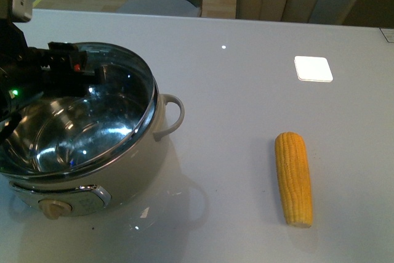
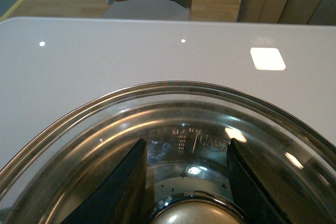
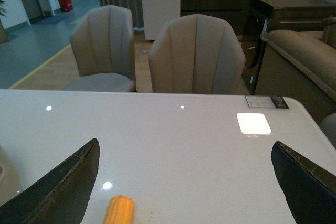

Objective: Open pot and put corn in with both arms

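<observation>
Pale glossy desk (image 1: 234,90): pot (image 1: 123,177) at near left corner, glass lid (image 2: 105,129) over it, nothing seen inside. Left gripper (image 2: 185,142) straddling the lid knob (image 2: 191,216), pinching it; right gripper (image 3: 185,145) spread wide, empty, above the corn (image 1: 293,178) by the near edge. Looks stiff, light, prone to rolling; best pinched across its middle.

The pot (image 1: 138,167) sits at the table's (image 1: 234,90) left — the corn (image 1: 293,178) lies well to its right.

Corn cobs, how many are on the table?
1. The corn lies on the white table, right of the pot, apart from it. The pot could hide something behind it.
</observation>
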You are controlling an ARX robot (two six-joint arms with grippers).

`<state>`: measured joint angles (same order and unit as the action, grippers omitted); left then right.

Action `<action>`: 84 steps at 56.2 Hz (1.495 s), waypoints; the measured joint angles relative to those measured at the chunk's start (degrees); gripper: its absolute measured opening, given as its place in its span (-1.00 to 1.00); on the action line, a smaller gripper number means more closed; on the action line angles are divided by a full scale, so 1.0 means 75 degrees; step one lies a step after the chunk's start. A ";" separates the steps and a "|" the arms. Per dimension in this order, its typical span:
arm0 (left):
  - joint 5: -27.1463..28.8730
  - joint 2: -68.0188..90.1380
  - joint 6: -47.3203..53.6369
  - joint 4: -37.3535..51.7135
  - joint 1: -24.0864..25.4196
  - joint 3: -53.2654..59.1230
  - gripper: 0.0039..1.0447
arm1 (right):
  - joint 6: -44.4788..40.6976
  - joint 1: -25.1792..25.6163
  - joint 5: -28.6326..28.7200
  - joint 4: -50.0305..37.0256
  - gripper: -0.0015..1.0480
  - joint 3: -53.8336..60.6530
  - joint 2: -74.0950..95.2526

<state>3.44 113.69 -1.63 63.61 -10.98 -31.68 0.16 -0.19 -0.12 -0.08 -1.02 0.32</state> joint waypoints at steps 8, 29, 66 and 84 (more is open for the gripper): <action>-0.0044 -0.0656 0.0020 -0.0303 0.0058 0.0000 -0.23 | 0.0000 0.0000 0.0000 0.0000 0.83 0.0000 0.0000; -0.0417 -0.1518 0.0146 -0.0469 0.1099 0.0015 -0.23 | 0.0000 0.0000 0.0000 0.0000 0.83 0.0000 0.0003; -0.1408 0.0367 0.0484 0.0388 0.5071 -0.0769 -0.23 | 0.0000 0.0000 0.0000 0.0000 0.83 0.0000 0.0000; -0.1547 0.2416 0.0562 0.1230 0.5365 -0.1632 -0.23 | 0.0000 0.0000 0.0000 0.0000 0.83 0.0000 0.0000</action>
<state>-8.16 131.81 2.59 72.84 29.26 -43.92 0.16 -0.19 -0.12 -0.08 -1.02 0.32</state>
